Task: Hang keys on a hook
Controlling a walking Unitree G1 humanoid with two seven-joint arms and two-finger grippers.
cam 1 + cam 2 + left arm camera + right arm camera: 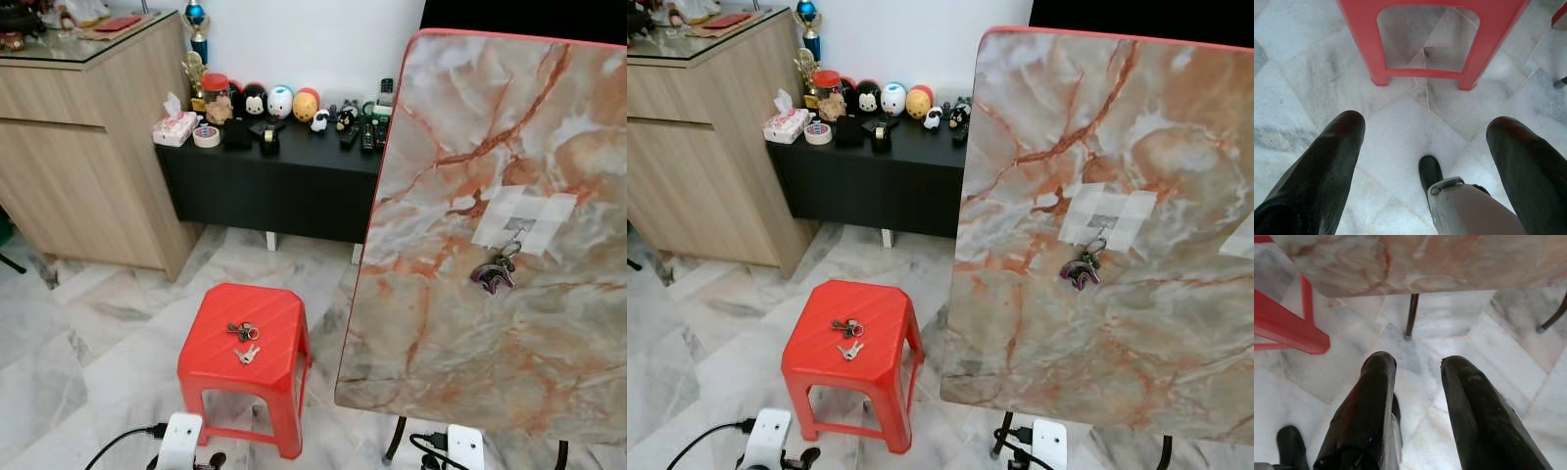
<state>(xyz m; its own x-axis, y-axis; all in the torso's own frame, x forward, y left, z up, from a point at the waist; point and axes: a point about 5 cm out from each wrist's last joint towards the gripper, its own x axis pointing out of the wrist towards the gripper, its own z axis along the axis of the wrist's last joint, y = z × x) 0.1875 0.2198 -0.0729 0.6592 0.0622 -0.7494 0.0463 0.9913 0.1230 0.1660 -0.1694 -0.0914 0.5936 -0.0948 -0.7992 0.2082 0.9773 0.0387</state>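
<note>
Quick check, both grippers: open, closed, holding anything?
Left gripper: jaws open, holding nothing, above the floor.
Right gripper: jaws open, holding nothing.

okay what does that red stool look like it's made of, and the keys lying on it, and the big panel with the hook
The red stool looks like moulded plastic, one colour, softly glossy. The small keys on its seat look metal, silvery and dull. The tilted marble-patterned board is probably a printed laminate tabletop rather than stone, judging by its thin red edge.

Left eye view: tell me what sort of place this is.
Probably a home living room: marble-tiled floor, a wooden cabinet, and a low black console crowded with figurines, tissues and remotes.
</note>
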